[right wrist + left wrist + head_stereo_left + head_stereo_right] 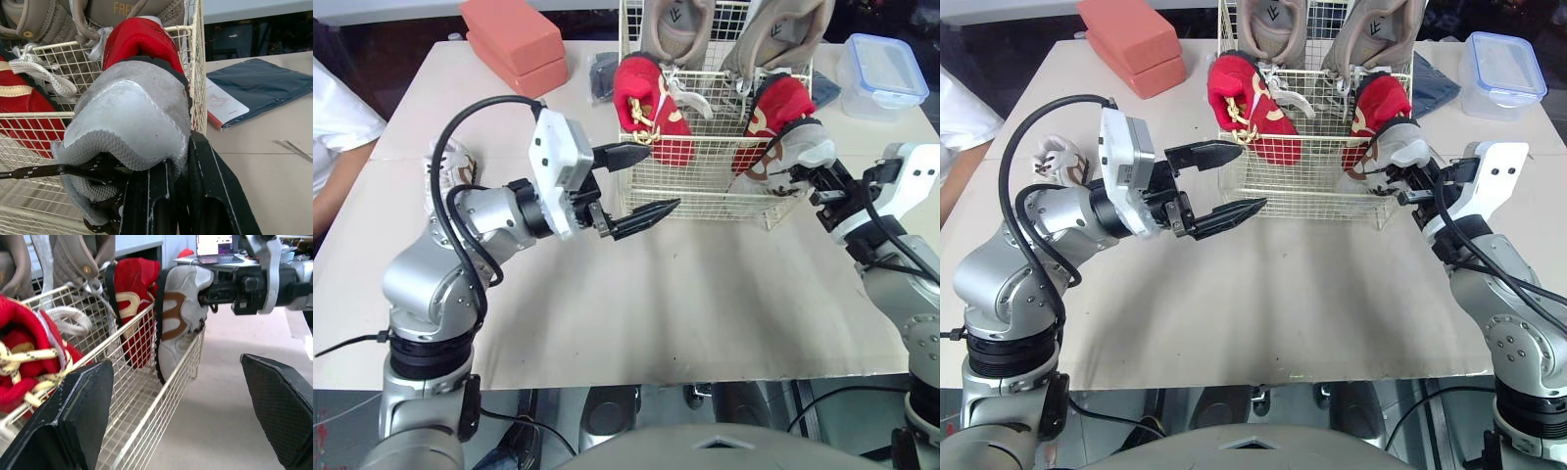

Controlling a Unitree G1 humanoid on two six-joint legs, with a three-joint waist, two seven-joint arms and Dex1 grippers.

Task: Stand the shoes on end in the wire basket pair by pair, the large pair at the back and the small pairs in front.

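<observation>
Beige table (636, 294) runs bare under both my arms, with the work at its far side. My left gripper (663, 176) hangs with its two fingers spread wide and nothing between them. The front wall of the wire basket (705, 191) is just ahead of the tips. My right gripper (800, 181) is pinched tight on the collar of a grey shoe (793, 147). That shoe stands on end at the basket's near corner on that side; I cannot tell whether it is inside the wire or just outside it. Just past both sets of fingers the red shoes (651, 103) stand upright in the basket, one ahead of my left tips and one touching the shoe I hold. Farther beyond them, the tan shoes (675, 24) stand on end along the back wall. Back behind my left fingers, near that arm's elbow, a second grey shoe (1058, 157) lies on the table. By my reckoning the large pair and the red pair are placed. This grey one has yet to be seated and let go, and its mate has yet to be fetched.
</observation>
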